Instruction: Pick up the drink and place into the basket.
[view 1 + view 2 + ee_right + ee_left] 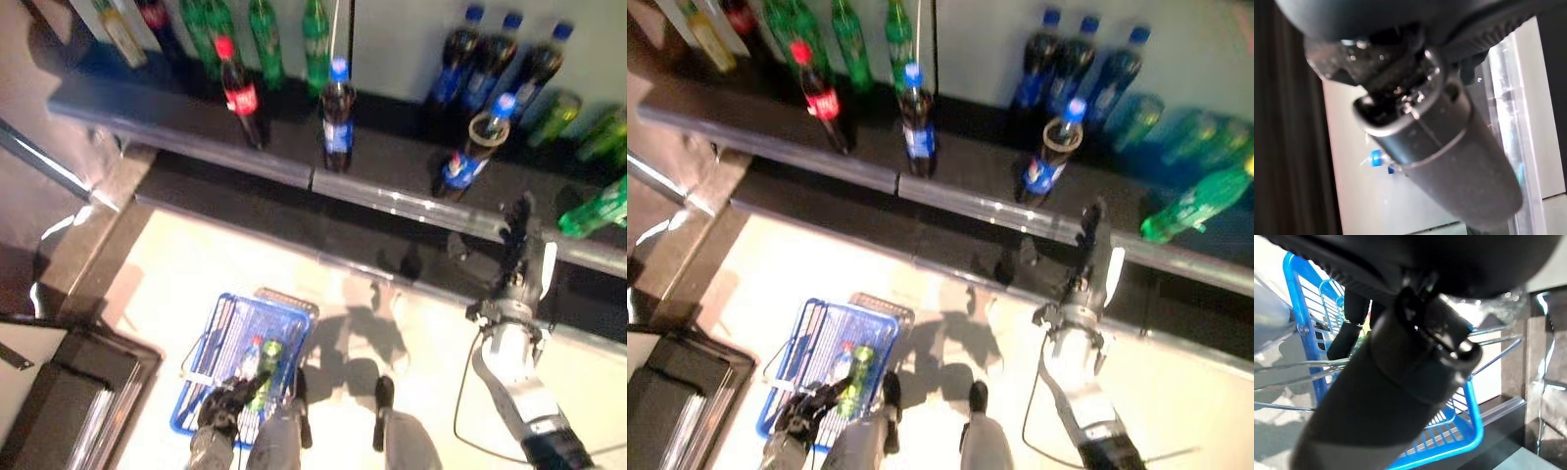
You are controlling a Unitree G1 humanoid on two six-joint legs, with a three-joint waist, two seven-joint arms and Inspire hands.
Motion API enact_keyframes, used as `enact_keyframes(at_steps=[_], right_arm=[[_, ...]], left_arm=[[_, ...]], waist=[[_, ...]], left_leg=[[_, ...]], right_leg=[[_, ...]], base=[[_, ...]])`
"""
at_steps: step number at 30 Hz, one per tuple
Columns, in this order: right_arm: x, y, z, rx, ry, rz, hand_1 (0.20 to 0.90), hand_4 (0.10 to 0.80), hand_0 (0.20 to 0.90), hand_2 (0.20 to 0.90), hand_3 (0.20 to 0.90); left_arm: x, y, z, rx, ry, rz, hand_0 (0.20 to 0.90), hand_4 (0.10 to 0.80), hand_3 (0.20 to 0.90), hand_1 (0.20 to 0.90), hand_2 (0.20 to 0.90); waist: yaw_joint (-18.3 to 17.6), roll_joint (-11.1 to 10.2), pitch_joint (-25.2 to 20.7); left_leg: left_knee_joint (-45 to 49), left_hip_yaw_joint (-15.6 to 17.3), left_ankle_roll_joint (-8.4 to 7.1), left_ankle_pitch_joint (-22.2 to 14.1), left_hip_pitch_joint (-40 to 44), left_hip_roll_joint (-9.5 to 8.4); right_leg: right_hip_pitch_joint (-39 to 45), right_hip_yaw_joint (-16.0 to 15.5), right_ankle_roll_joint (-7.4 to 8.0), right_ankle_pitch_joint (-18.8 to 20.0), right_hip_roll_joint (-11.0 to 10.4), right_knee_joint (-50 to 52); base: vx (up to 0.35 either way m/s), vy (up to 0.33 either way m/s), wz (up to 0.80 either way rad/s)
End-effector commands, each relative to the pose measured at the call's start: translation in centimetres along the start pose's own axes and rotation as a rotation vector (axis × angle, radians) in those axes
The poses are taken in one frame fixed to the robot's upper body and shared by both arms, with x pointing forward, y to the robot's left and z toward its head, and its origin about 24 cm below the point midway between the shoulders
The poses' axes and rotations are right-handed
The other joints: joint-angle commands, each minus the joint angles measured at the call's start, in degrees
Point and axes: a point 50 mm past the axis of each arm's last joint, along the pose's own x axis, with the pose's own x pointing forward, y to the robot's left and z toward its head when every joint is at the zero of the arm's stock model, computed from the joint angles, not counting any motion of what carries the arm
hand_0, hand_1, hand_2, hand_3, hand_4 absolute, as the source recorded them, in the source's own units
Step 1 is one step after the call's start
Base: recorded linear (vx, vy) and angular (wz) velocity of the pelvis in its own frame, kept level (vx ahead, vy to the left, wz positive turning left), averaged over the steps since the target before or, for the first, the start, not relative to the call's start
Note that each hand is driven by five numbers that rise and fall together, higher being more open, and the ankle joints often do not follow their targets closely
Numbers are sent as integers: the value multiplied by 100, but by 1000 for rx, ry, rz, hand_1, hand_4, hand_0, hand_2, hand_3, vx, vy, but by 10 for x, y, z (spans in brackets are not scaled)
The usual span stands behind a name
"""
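My left hand (pixel 220 409) is shut on the thin wire handles (pixel 1303 367) of the blue basket (pixel 227 323), which hangs low at the left. Inside it lie a green drink (pixel 266 364) and a drink with a red cap (pixel 251 354). My right hand (pixel 521 257) is open and empty, its fingers straight and pointing up at the front edge of the dark shelf (pixel 392 201). A dark bottle with a blue cap (pixel 472 149) stands on the shelf just up and left of that hand. A green bottle (pixel 596 210) stands to the hand's right.
A red-capped cola bottle (pixel 239 93) and a blue-capped cola bottle (pixel 338 110) stand further left on the shelf. Green bottles (pixel 265 34) and dark blue-capped bottles (pixel 490 64) line the back. A black box (pixel 78 397) sits on the floor at the lower left.
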Motion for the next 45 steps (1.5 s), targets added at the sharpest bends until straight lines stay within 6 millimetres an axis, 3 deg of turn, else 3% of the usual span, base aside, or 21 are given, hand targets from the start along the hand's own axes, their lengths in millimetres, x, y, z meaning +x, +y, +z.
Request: enact_keyframes(at_steps=[1,12,19,36,45], right_arm=[[27,10,71,143,-338,-39,900,800,900,900,900],[57,6,109,181,-484,-210,900,800,900,900,900],[73,0,123,188,-486,-272,900,800,900,900,900],[110,-1,131,307,-367,-287,900,800,900,900,900],[123,-5,147,344,-380,-337,900,800,900,900,900]], left_arm=[[-8,23,10,48,-83,-17,300,100,200,300,300],[1,9,29,50,-124,-53,300,100,200,300,300],[3,5,37,57,-129,-60,300,100,200,300,300],[6,-4,42,80,-126,-87,300,100,200,300,300],[7,-5,44,82,-129,-100,300,100,200,300,300]], waist=[[108,-155,30],[237,-134,335],[330,-136,356],[484,9,448],[534,80,448]], left_leg=[[864,-515,-281,-350,-483,-30],[900,-573,-185,-346,-750,-157],[836,-594,-164,-343,-747,-194],[816,-627,-87,-341,-873,-294],[798,-629,-28,-313,-1148,-369]], right_leg=[[-226,-165,23,-92,-313,521],[-535,-151,55,1,-309,554],[-526,-195,60,-4,-284,515],[-784,-291,25,-45,-350,738],[-1172,-234,38,-25,-361,876]], base=[[-78,24,-5],[-10,3,0],[0,0,0],[13,0,3],[21,5,4]])
